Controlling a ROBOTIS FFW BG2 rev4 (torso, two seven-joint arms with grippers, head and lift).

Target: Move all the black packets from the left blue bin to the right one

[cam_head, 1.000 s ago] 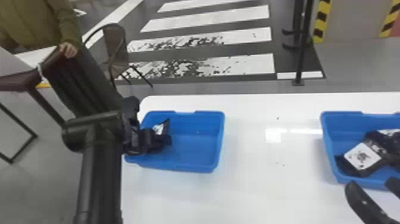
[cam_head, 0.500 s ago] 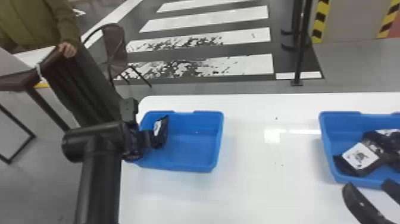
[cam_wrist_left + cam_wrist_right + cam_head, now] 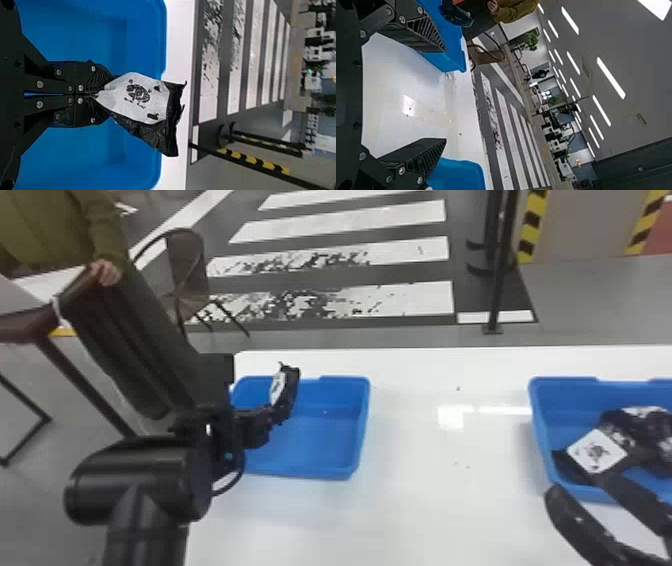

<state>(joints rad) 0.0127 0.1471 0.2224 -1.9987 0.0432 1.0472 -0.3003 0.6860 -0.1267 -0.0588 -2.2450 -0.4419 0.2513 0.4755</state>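
Left pincer grips crinkled black packet (pale label showing) over left blue bin, 11 o'clock side. Right pincer is spread; crumpled packets sit in right blue bin.

The left arm is smooth, rounded black, with a thin black cable (and a tiny teal spot). Silver screws dot the black left gripper; the right gripper has black, ribbed fingers.
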